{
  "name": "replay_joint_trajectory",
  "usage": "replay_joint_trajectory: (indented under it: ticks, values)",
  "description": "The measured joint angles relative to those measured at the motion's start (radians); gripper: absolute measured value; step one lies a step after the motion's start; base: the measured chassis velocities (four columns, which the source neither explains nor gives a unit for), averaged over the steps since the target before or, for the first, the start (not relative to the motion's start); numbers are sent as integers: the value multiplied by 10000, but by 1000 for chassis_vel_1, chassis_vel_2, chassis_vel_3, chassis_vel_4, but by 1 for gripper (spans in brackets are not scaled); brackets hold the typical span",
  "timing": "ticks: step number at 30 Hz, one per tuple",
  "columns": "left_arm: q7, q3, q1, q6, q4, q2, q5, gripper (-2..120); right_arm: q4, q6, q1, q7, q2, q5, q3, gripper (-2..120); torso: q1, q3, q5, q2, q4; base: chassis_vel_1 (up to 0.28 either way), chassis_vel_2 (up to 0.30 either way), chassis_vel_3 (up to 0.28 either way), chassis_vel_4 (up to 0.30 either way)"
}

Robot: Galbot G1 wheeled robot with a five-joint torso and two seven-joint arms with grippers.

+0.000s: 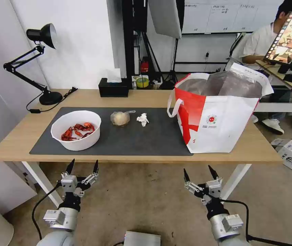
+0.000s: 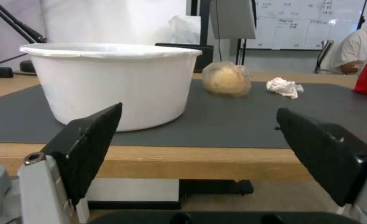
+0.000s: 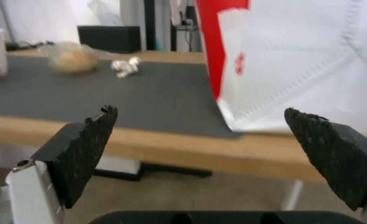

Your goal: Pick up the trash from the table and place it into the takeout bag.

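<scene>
- Bowl: white, with red shells inside.
- Plastic bag: clear, beige food within.
- Tissue: white.
- Mat: dark grey, plain.
- Table: light wood top, white legs.
- Bag: white on the right, red on the left, silver lining, white handle, small round red-and-green logo.
- Box at the far edge: black, white tissue on top.
- Lamp at far left: black.
- Left gripper and right gripper: black fingers, silver bodies.
- Floor: mottled brown.

Head high — wrists low, facing table
</scene>
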Motion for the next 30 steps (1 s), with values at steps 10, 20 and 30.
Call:
replay_joint_trajectory:
  ticks: [10,20,30]
  values:
    - [-2,19,0,-7,34,-61,74,100,-95,-1277,1561,-148,-169,1518,-600,99,0,1,1,0,0,0,0,0,0]
    - [0,43,-82,-8,199,-197,172,100,-1596,-2538,5240,643,-189,3219,-2368,100,0,1,-1,-1,2,0,0,0,0]
    - [1,19,-144,-8,259,-299,191,100,-3956,-2681,8055,1253,722,3877,-4150,100,1,1,-1,-1,1,0,0,0,0]
